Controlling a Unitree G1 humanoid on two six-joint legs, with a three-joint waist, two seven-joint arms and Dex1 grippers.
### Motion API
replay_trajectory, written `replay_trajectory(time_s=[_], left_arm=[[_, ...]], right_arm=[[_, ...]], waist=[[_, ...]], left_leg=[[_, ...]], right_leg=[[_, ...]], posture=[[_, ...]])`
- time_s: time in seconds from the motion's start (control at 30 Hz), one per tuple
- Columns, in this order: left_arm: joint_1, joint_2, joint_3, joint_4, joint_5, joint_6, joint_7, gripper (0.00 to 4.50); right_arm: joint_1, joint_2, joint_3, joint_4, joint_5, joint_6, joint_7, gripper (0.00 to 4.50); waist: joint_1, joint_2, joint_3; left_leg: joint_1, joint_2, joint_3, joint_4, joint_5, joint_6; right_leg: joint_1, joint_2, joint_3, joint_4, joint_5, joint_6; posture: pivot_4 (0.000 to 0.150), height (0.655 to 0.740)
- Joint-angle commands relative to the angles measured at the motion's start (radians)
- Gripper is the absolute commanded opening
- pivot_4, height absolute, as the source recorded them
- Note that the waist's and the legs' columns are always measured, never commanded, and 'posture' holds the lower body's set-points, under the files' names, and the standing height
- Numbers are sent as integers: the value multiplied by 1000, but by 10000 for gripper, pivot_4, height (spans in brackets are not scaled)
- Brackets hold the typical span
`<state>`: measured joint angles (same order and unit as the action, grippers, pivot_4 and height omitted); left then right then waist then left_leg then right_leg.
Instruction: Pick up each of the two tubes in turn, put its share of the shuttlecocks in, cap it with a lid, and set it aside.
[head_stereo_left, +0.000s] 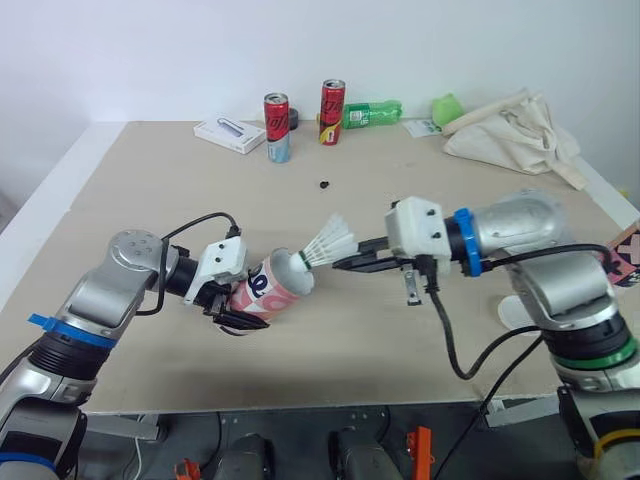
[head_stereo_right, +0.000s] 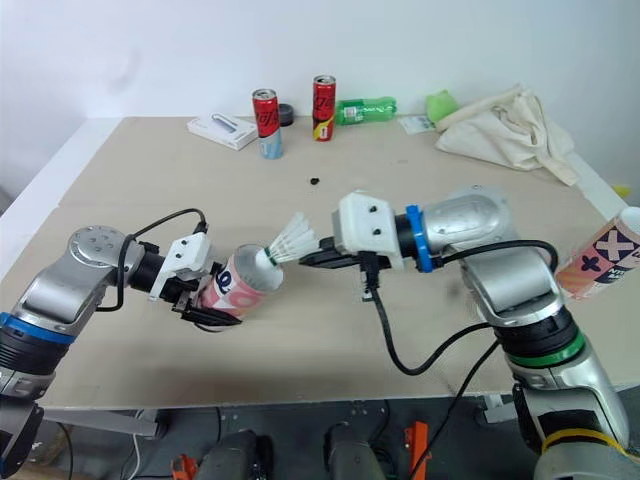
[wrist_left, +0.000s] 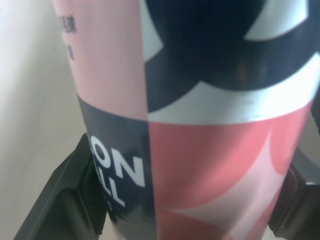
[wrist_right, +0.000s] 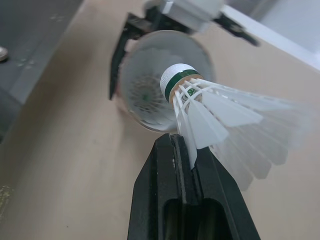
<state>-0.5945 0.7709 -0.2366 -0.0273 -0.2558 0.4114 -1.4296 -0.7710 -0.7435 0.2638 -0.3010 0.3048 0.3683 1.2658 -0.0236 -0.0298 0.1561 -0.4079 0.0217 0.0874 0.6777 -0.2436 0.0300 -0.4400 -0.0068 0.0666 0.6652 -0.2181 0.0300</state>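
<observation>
A: Step in hand?
B: Loading second tube (head_stereo_left: 272, 287). Held in left gripper (head_stereo_left: 232, 314), fingers (wrist_left: 75, 195) pressed to both sides of it. Tilted low over table (head_stereo_left: 150, 200), mouth toward the right arm. Touching the table or not: cannot tell.
A: Right side?
B: Right gripper (wrist_right: 182, 150) pinched shut on shuttlecock (wrist_right: 210, 107), gripping the feather skirt. Cork leading, just at the tube's rim, not yet inside by the look of the right wrist view.
A: Anything in the tube already?
B: Another shuttlecock (wrist_right: 144, 95) down the bore, skirt toward the mouth. Count below it impossible to tell.
A: Other tube?
B: First tube (head_stereo_right: 600, 258) by the table's right edge, well apart from both grippers.
A: Progress, then?
B: Late, judging by that. Second tube mid-fill, mouth open, capping and setting aside yet to do. First tube probably already filled, capped and set aside.
A: Next move?
B: Push the cork straight along the tube's axis, centred on the mouth. Let go only with the skirt past the rim. Pull back along the same line so as not to snag feathers. Hold left grip firm and tilt steady meanwhile.
A: Risk?
B: Skirt catching the rim if off-centre. Feathers bent by the pinch.
</observation>
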Motion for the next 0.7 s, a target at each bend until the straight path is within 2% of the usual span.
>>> replay_trajectory(time_s=[0.03,0.1,0.2,0.27,0.33,0.4,0.57,0.7], left_arm=[[-14,-6,-5,2,1,-8,3,35265],[-15,-8,-6,3,1,-8,3,35265],[-17,-11,-7,6,3,-10,3,35265],[-18,-11,-7,6,3,-9,4,35265],[-17,-9,-6,4,3,-9,3,35265],[-16,-8,-4,4,3,-10,3,35265],[-13,-5,-4,4,2,-13,7,35265],[-12,-3,-5,6,2,-15,5,35265]], right_arm=[[-49,27,45,-10,-34,-37,22,813],[-75,57,86,24,-73,-59,23,813],[-122,103,126,77,-108,-69,26,9885],[-141,118,128,94,-110,-73,36,18143],[-150,117,120,101,-107,-70,46,28393],[-137,84,90,75,-46,-37,102,37839],[-66,-33,-38,71,83,0,194,37839],[-32,-86,-113,52,159,54,203,37839]], waist=[[1,0,0],[1,0,0],[1,0,0],[2,0,0],[2,0,0],[2,0,0],[3,-1,0],[2,-1,0]], left_leg=[[0,0,0,0,0,0],[0,0,-1,0,0,0],[0,0,-1,0,0,0],[0,0,-1,0,0,0],[0,0,-1,0,0,0],[0,0,0,0,0,0],[-1,0,-2,0,-1,0],[-1,0,-3,0,-1,0]], right_leg=[[0,0,0,0,0,0],[0,0,-1,0,0,-1],[0,0,-1,0,-1,-1],[0,0,-1,0,0,-1],[0,0,-1,0,0,-1],[0,-1,-1,0,0,-2],[0,-1,-3,0,2,-6],[0,0,-3,0,1,-6]], posture=[[1500,7400],[1500,7400],[1500,7400],[1500,7400],[1500,7400],[1500,7400],[1500,7400],[1500,7400]])
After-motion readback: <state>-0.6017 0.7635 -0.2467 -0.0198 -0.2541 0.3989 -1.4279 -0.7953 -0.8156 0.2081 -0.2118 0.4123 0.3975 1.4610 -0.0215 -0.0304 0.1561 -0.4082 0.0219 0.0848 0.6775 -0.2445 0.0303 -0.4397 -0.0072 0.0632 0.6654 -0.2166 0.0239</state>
